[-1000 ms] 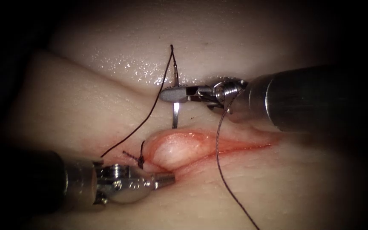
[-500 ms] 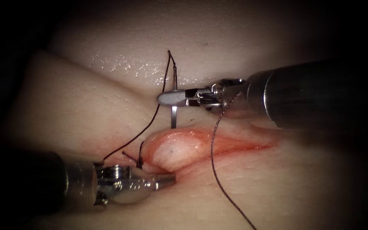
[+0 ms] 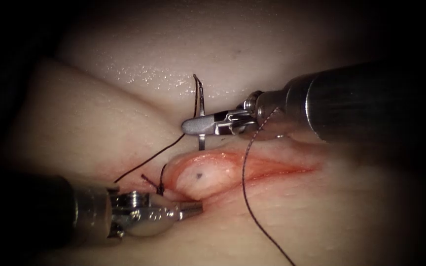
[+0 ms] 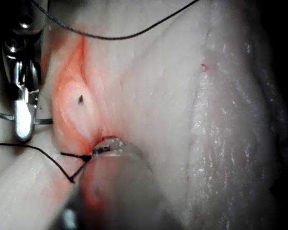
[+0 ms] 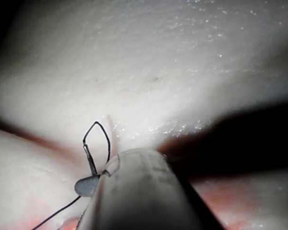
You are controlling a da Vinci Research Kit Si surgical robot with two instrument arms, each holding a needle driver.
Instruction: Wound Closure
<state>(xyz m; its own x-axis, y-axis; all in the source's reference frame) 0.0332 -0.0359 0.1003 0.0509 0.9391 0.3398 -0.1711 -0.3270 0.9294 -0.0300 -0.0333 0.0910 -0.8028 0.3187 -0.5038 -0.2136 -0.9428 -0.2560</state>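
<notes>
My right tool [image 3: 188,127] has its jaws shut on the curved needle [image 3: 201,142] near mid-curve, just above the cut [image 3: 272,170] in the tissue [image 3: 99,123]. The needle's lower end meets the cut's far edge, and a small dark dot [image 3: 199,175] shows on the pale inner tissue below it. Dark thread [image 3: 149,160] runs from the needle's tail down to the left. A knot [image 3: 161,188] sits at the cut's left end. My left tool [image 3: 198,208] is shut on the cut's near edge beside the knot. The left wrist view shows the left tool's tip [image 4: 108,146], the right tool [image 4: 23,136] and the needle [image 4: 43,120].
A second strand of thread [image 3: 245,182] hangs from my right tool's wrist, crosses the cut and runs off toward the lower right. Red fluid lines the cut's edges. In the right wrist view the needle's tail [image 5: 90,160] carries a small loop of thread [image 5: 101,127].
My right tool has moved down toward the cut with the needle, whose upper end has dropped. The dark dot has appeared on the inner tissue. My left tool has stayed put.
</notes>
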